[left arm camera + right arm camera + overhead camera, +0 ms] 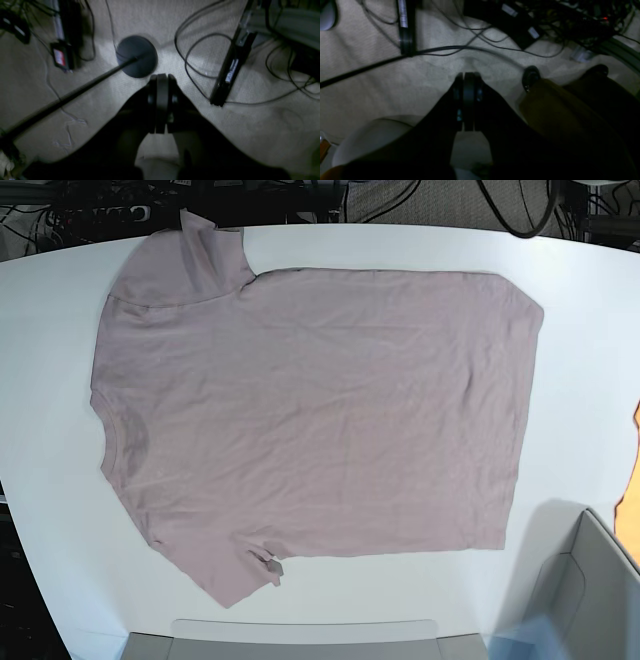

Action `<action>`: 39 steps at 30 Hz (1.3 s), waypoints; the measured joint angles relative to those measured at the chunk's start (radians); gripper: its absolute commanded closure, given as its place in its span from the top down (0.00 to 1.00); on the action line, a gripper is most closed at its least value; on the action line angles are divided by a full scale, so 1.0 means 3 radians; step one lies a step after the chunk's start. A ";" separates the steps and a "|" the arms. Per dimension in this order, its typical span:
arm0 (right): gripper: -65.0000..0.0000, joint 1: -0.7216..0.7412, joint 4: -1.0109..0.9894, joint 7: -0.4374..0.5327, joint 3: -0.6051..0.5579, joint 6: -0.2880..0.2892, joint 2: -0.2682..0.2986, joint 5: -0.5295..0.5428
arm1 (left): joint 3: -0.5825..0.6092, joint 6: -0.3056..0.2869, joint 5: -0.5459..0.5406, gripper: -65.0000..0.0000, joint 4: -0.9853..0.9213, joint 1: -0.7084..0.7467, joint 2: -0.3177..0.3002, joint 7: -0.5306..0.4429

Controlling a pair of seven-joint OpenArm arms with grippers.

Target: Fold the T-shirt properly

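The mauve-pink T-shirt (310, 420) lies spread flat on the white table (580, 330) in the base view. Its collar is at the left, its hem at the right, and one sleeve points to the far edge and one to the near edge. The near sleeve's corner (268, 568) is a little crumpled. Neither gripper shows in the base view. My left gripper (162, 76) is shut and empty, hanging over the carpeted floor. My right gripper (468, 74) is also shut and empty above the floor. The T-shirt is out of view in both wrist views.
A grey bin (590, 580) stands at the table's near right corner, and a grey panel (300, 638) lies along the near edge. On the floor are cables (195, 62), a round stand base (137, 56), power bricks (515, 22) and a person's legs (560, 107).
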 measured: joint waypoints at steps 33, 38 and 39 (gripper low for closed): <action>0.00 -0.1160 0.3610 -0.0745 0.1850 -0.0009 0.0319 0.0183 | 0.0000 -0.0025 -0.0004 0.00 0.3304 0.1450 0.0071 0.0472; 0.00 -0.0704 0.3609 -0.0760 0.1797 -0.0003 0.0267 0.0184 | 0.0000 -0.0020 0.0003 0.00 0.3484 0.1109 0.0065 0.0609; 0.00 -0.0554 0.3600 -0.0779 0.1719 -0.0051 0.0228 0.0181 | 0.0000 -0.0025 0.0001 0.00 0.3473 0.1002 0.0057 0.0612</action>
